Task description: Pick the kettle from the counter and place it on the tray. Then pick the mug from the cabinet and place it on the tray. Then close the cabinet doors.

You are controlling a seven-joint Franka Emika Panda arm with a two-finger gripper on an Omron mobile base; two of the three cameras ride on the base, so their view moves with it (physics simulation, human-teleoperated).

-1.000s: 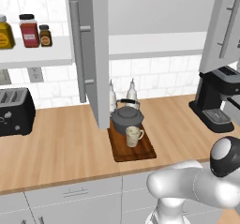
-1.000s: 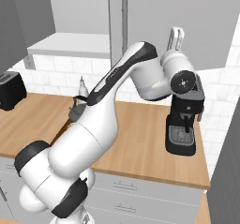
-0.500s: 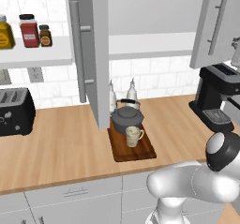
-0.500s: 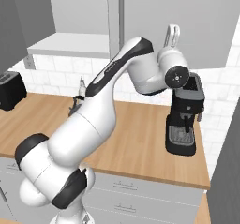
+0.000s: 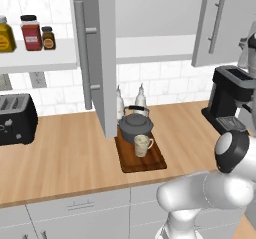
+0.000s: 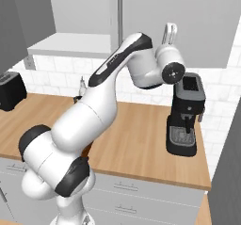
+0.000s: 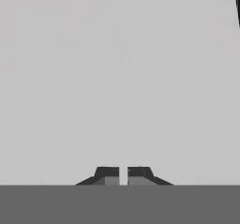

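The dark kettle point(image 5: 135, 126) and the cream mug point(image 5: 142, 145) both stand on the dark wooden tray point(image 5: 150, 162) on the counter point(image 5: 65, 158). The cabinet point(image 5: 155, 20) has its left door point(image 5: 102, 58) swung wide open. Its right door point(image 5: 225, 23) stands partly closed. My gripper point(image 6: 170, 28) is raised against the right door's outer face, above the coffee machine. In the hand view the gripper point(image 7: 123, 174) is shut with nothing between its fingers, facing a flat grey panel at close range.
A black coffee machine point(image 5: 232, 100) stands at the counter's right end, just below my hand. A black toaster point(image 5: 15, 118) sits at the left. Jars point(image 5: 30, 33) line a white shelf. White bottles point(image 5: 130, 100) stand behind the kettle.
The right door has swung further toward closed, with my hand moving along against it. The kettle, mug and tray have not moved.
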